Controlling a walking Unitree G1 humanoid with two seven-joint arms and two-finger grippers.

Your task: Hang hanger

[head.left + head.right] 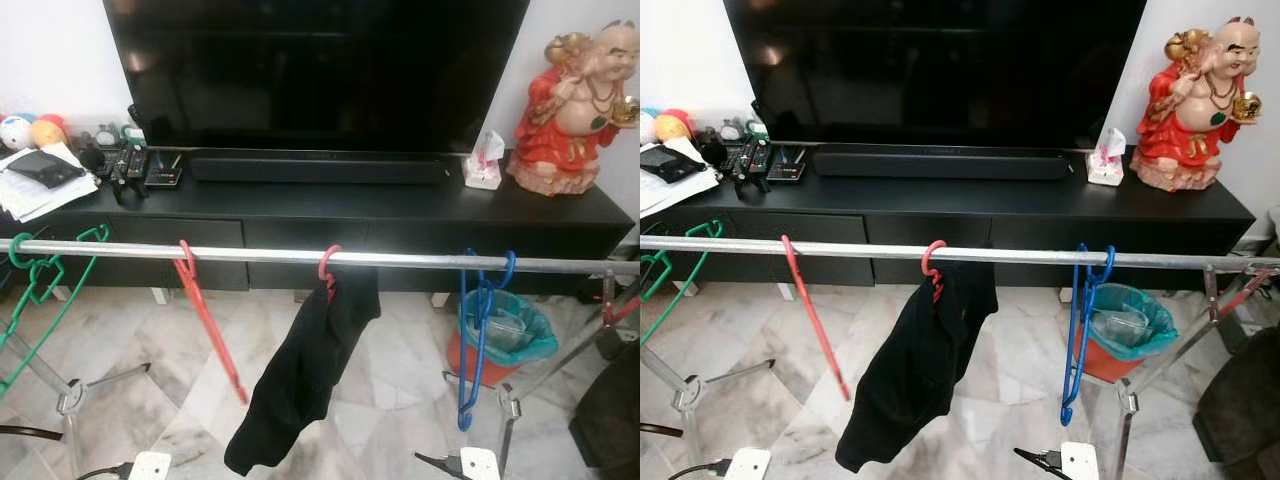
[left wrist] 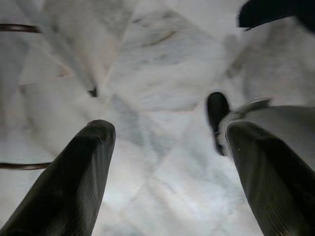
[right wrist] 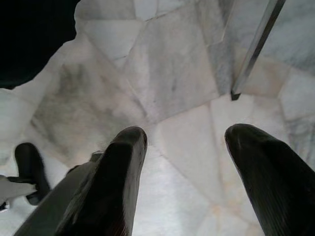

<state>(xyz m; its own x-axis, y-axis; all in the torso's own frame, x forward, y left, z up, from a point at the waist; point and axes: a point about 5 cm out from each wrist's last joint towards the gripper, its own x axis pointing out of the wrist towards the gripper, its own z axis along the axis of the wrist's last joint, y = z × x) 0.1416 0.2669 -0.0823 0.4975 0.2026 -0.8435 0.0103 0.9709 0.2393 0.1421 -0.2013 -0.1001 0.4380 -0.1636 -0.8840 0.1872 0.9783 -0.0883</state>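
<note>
We see our left end effector (image 2: 162,167) and right end effector (image 3: 184,172) both spread and empty over the floor (image 2: 147,73), arms moving while the pink hanger (image 1: 328,268) carrying the black garment (image 1: 305,370) already hooks the rail (image 1: 260,254).

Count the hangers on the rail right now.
4, maybe more past the frame edges. Along the rail from the robot's left: green hanger, bare red hanger, red hanger holding the black garment, blue hanger. Both grippers are open.
</note>
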